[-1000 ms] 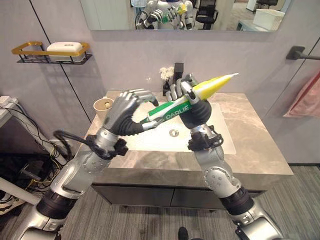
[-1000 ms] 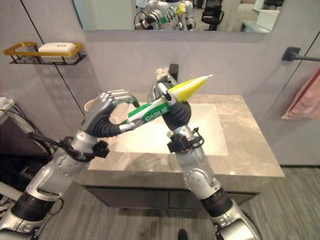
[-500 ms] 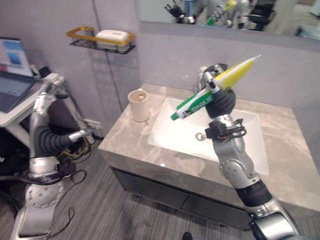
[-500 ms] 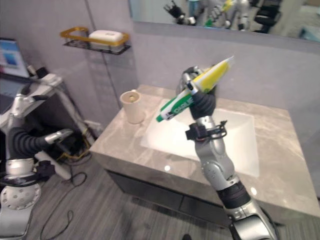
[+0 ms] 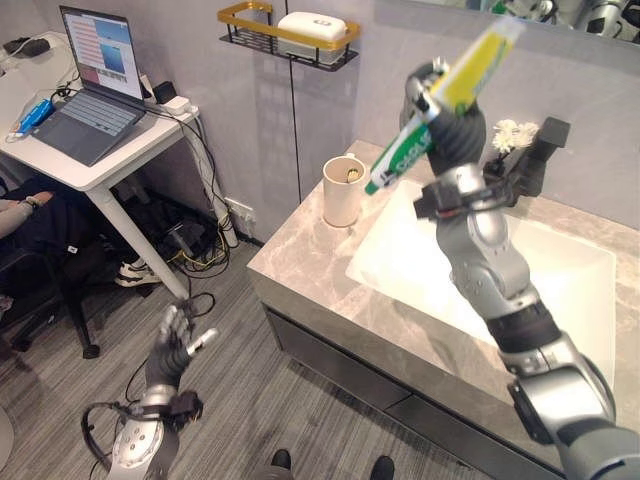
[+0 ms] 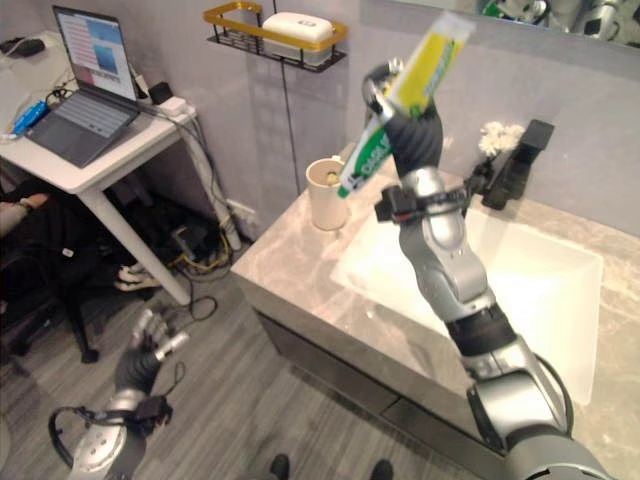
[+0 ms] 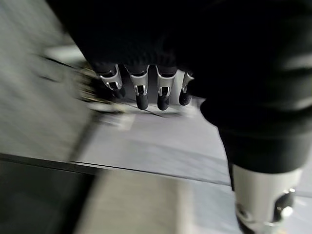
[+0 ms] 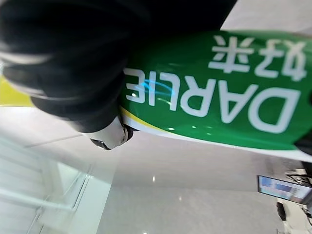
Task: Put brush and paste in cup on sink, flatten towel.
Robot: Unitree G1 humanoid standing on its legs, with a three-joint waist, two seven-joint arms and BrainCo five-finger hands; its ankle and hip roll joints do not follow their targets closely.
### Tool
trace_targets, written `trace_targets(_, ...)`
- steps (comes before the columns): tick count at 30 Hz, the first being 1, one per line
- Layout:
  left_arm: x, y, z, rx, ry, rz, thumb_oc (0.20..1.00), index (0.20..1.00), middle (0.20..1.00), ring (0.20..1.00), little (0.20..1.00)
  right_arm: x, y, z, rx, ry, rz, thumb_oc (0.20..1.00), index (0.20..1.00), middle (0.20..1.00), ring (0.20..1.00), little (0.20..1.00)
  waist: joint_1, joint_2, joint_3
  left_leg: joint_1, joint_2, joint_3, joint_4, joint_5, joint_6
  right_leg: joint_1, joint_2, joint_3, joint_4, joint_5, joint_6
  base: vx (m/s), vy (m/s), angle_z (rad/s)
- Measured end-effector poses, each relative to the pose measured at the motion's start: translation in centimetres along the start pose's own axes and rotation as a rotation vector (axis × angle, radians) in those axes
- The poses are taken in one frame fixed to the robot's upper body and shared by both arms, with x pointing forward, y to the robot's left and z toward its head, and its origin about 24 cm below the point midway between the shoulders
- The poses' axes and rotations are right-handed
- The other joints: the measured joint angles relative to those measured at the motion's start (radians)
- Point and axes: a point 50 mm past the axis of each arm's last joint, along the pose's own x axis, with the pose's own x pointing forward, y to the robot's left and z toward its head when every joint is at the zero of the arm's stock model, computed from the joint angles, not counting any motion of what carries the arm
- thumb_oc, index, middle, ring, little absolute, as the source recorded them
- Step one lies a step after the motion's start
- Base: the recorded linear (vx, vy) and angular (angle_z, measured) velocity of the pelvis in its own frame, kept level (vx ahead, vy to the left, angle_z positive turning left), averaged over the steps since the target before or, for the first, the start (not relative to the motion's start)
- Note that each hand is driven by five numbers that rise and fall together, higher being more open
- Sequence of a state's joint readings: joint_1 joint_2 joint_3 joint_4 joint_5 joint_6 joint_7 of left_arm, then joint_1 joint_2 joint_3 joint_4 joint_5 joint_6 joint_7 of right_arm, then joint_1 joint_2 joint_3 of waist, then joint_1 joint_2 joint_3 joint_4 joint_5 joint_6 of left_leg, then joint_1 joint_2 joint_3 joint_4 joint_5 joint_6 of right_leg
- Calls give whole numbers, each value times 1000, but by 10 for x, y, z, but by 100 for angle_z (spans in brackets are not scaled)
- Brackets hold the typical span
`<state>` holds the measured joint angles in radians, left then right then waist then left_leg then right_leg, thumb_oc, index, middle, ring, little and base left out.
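right hand (image 5: 440, 95) clenched round toothpaste tube (image 5: 440, 105); left hand (image 5: 172, 345) open, low.

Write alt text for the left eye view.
The right robot hand holds a green-and-yellow toothpaste tube tilted above a beige cup on the marble sink counter. The left robot hand is open beside the counter.
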<state>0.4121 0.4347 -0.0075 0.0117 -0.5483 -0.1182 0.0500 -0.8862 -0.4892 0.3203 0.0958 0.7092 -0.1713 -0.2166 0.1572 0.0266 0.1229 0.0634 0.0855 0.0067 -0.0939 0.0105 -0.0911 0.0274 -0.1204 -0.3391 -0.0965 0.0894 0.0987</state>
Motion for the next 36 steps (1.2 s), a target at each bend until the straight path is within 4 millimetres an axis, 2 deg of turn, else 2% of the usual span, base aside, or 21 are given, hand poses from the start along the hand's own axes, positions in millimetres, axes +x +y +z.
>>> trace_targets(2,-9,8,-16,3,84,30,1000,1000,1000,1000,1000,7,1,9,-32,-35,7,200,200,200,200,200,24,11,8,-5,-4,-7,0,1,1,3,-1,-9,0,-2,0,-37,19,18)
trace_targets(4,-10,9,-24,-25,129,25,1000,1000,1000,1000,1000,11,2,15,-73,-51,14,200,200,200,200,200,25,17,11,-22,-9,-36,0,6,5,3,-8,-36,0,-6,3,-23,24,35)
trace_targets(9,-15,6,-31,4,191,-33,1000,1000,1000,1000,1000,20,2,22,-109,-75,10,200,200,200,200,200,36,15,11,-58,-17,-77,0,13,7,-11,-17,-76,0,-12,9,-5,10,27)
trace_targets(20,-8,8,-11,70,140,-100,1000,1000,1000,1000,1000,24,-15,15,-184,-53,-110,200,200,200,200,200,46,4,17,-87,-24,-85,0,15,7,-31,-21,-84,1,-18,12,52,2,3)
trace_targets(23,-5,6,-7,72,121,-111,1000,1000,1000,1000,1000,26,-21,17,-208,-63,-159,200,200,200,200,200,47,4,18,-104,-23,-107,0,16,6,-39,-20,-102,0,-20,12,58,-7,15)
trace_targets(36,-2,3,6,105,76,-141,1000,1000,1000,1000,1000,28,-23,15,-233,-65,-191,200,200,200,200,200,51,6,19,-119,-25,-100,1,18,5,-61,-20,-88,0,-20,12,39,3,-2)
